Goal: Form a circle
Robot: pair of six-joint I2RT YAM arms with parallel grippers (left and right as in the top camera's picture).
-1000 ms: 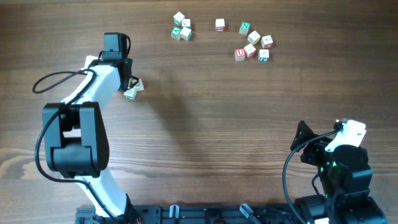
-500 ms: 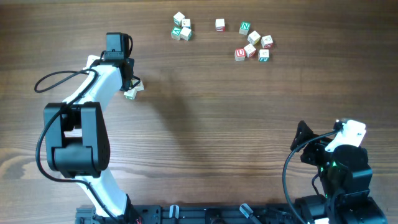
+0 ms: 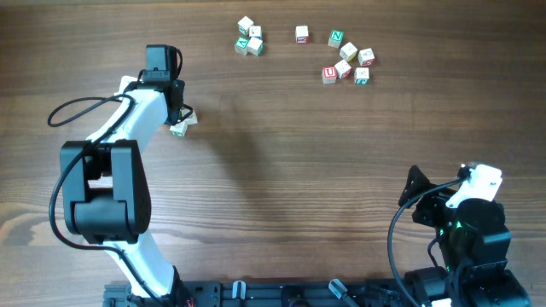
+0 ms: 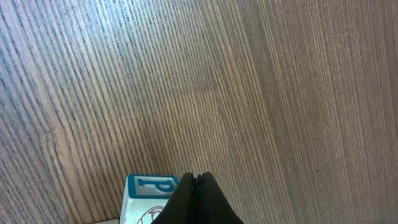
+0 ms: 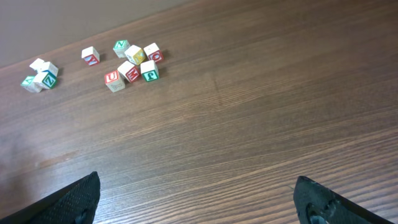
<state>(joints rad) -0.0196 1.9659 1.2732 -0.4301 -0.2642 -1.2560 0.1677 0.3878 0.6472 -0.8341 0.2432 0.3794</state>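
Note:
The circle (image 3: 248,38) is a tight clump of four pale letter cubes at the far middle of the table, one with green print; it also shows in the right wrist view, the circle (image 5: 40,73). My left gripper (image 3: 180,113) is shut, tips low over the wood. A cube with a blue P (image 4: 148,194) lies right beside the shut fingers (image 4: 198,186), not between them. In the overhead view two small cubes (image 3: 182,123) lie at that gripper's right side. My right gripper (image 5: 196,193) stands open over bare wood at the near right, holding nothing.
A loose group of several letter cubes (image 3: 347,61) lies at the far right, also seen as cubes (image 5: 132,65) from the right wrist. A single cube (image 3: 301,33) sits between that group and the clump. The right arm's base (image 3: 381,291) is at the near right edge.
My left gripper has barely moved, staying shut beside the two cubes. The right arm has not moved.

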